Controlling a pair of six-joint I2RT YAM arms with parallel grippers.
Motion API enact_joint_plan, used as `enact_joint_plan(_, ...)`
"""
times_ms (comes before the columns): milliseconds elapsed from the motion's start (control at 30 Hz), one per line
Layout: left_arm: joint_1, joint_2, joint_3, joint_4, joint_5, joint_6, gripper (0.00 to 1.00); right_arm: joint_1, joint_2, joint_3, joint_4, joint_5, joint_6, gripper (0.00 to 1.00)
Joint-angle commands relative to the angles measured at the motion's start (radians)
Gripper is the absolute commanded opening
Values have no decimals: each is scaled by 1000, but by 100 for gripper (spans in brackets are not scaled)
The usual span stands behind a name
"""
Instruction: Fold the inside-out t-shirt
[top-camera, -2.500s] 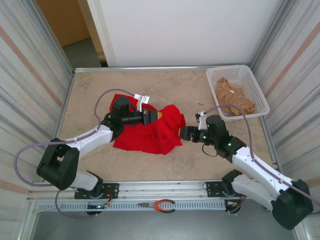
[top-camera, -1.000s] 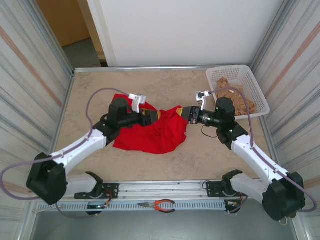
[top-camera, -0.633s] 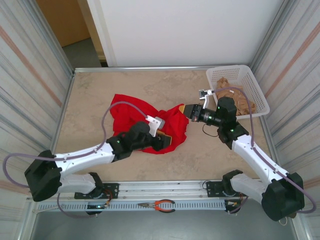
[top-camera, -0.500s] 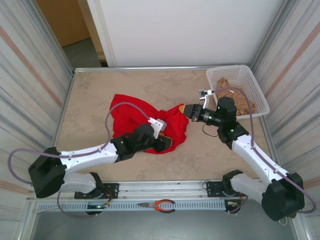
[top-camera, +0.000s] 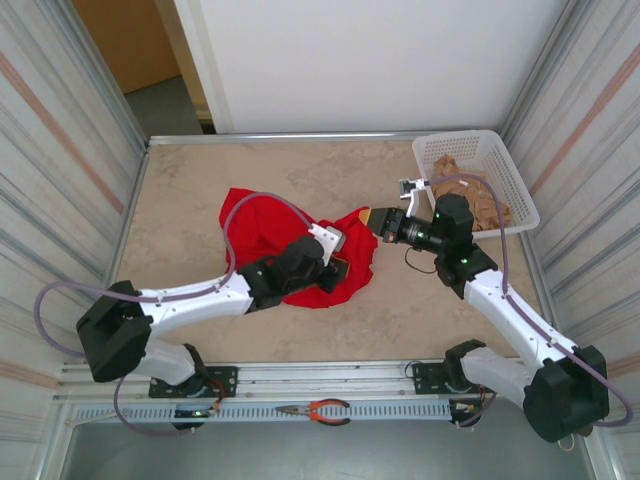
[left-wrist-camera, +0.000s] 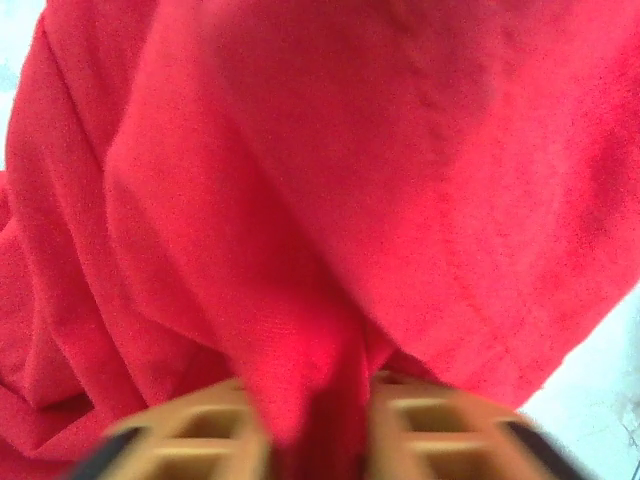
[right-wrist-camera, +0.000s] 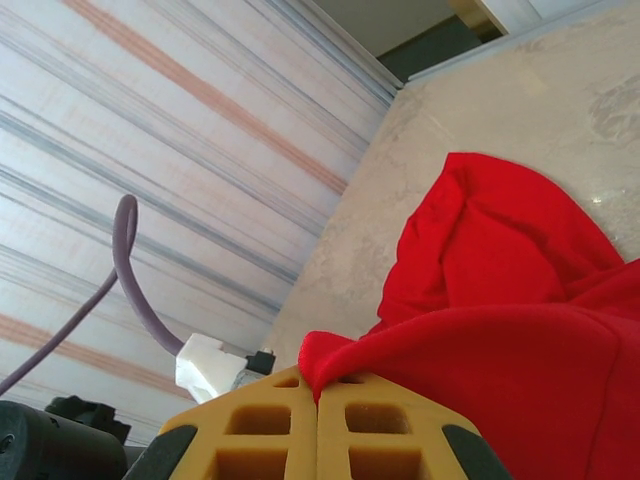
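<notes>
The inside-out t-shirt (top-camera: 262, 222) is a bright red crumpled heap in the middle of the table. My left gripper (top-camera: 340, 270) sits at the heap's near right edge. In the left wrist view red cloth (left-wrist-camera: 330, 180) hangs close, and a fold runs down between the tan fingers (left-wrist-camera: 440, 425), with the left gripper (left-wrist-camera: 318, 430) closing on it. My right gripper (top-camera: 370, 219) holds the shirt's right edge well above the table. In the right wrist view it (right-wrist-camera: 318, 378) is shut, pinching a red hem, with the rest of the shirt (right-wrist-camera: 500, 300) draped to the right.
A white basket (top-camera: 516, 178) at the back right holds a tan garment (top-camera: 468, 194). Orange-handled pliers (top-camera: 318, 409) lie on the rail in front of the arm bases. Striped walls close in both sides of the table (top-camera: 180, 180).
My left arm moved a short way to the shirt's near right edge, and its gripper is closing on a fold. The right gripper has shut on the hem and lifted it.
</notes>
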Motion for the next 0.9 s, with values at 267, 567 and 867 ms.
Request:
enact_joint_plan(267, 127, -346, -188, 130, 153, -22, 0, -122, 27, -92, -75, 75, -31, 0)
enact_joint_plan(567, 177, -372, -314, 216, 250, -84, 0, -74, 65, -135, -175, 164, -67, 64)
enact_joint_plan(867, 176, -360, -326, 222, 265, -90, 0, 170, -49, 37, -472, 452, -120, 70)
